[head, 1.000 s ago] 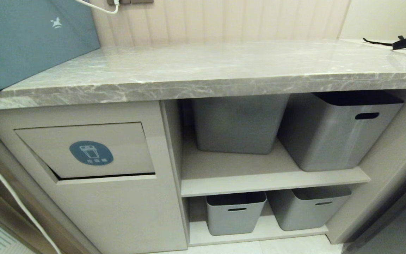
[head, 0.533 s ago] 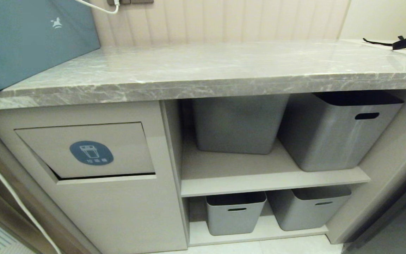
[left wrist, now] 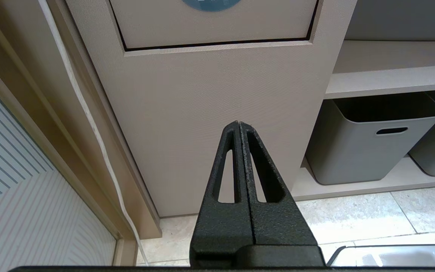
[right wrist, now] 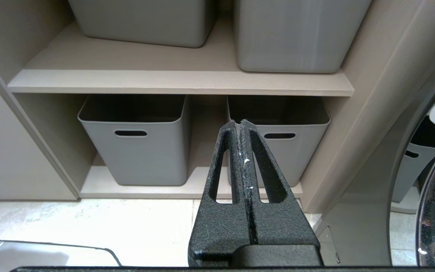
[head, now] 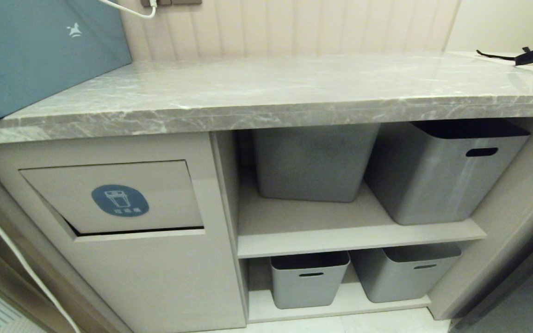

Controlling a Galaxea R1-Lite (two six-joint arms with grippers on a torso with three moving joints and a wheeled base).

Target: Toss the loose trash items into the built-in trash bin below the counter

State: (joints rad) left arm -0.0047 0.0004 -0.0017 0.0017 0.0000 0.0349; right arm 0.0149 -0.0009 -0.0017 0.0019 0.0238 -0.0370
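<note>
The left claw (left wrist: 239,124) hangs low before the beige cabinet front, fingers pressed together on nothing. The right claw (right wrist: 241,124) does likewise before the lower grey storage bins (right wrist: 132,145). The built-in trash bin (head: 114,196) sits under the table (head: 266,92), left of the shelves. No cardboard scraps show.

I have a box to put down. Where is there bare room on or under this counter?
The counter is bare between the teal box at its left end and the black strap at far right. Underneath it is crowded: grey storage bins fill both shelves, leaving only narrow front strips.
</note>
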